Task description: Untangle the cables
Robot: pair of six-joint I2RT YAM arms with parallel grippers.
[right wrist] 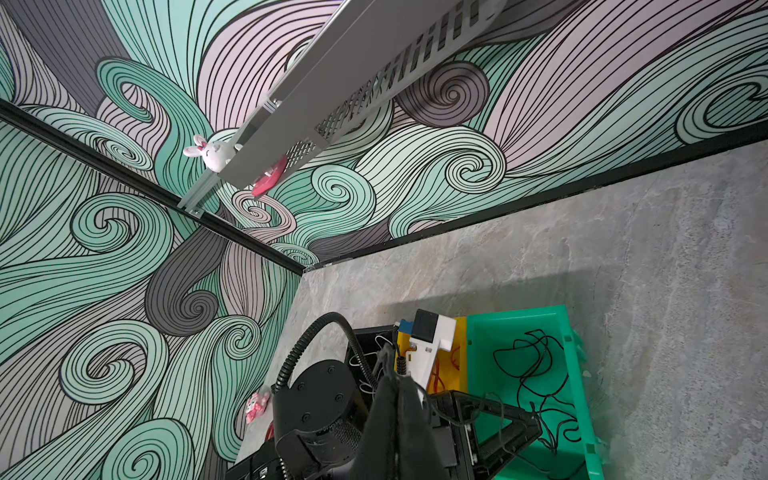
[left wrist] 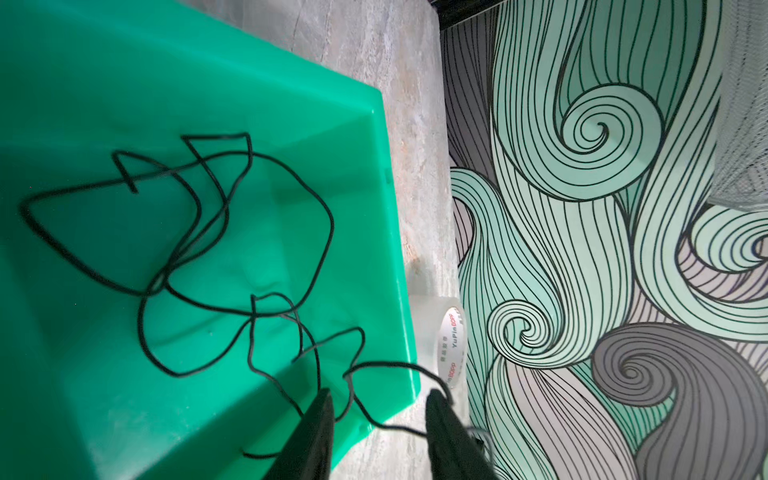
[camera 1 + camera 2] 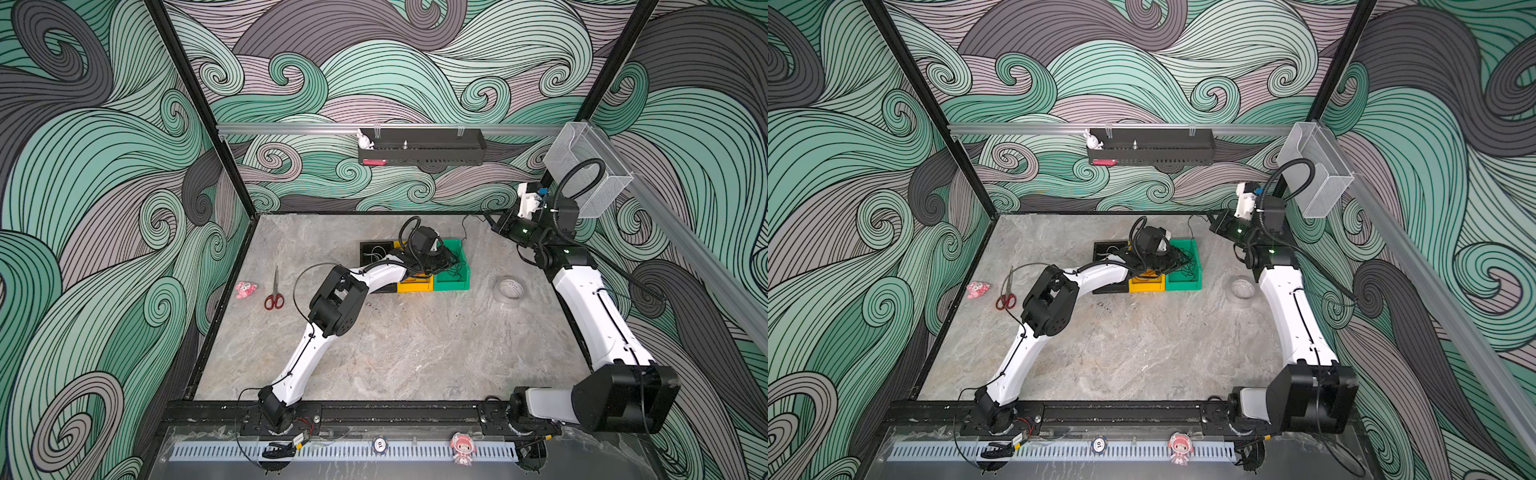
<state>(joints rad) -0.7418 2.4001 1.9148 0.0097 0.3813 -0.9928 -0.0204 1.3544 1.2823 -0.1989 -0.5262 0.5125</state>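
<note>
**Operator:** What do you find at the left arm?

**Inspector:** Your left gripper (image 2: 379, 395) hangs over the green plastic bin (image 2: 249, 83) with its jaws parted, and it clamps nothing. The thin black cable (image 2: 331, 224) lies in loose loops on that bin's floor. One strand passes between the fingers and over the rim onto the grey stone-pattern tabletop (image 3: 415, 353).

**Operator:** And the right?

**Inspector:** Your right gripper (image 3: 488, 218) stands high near the back wall. It is clenched on a black strand which, in both top views, runs down into the green bin. A red cable (image 1: 456, 359) sits in the yellow bin (image 3: 415, 286), and a white cable (image 3: 376, 251) in the black bin (image 3: 368, 245).
</note>
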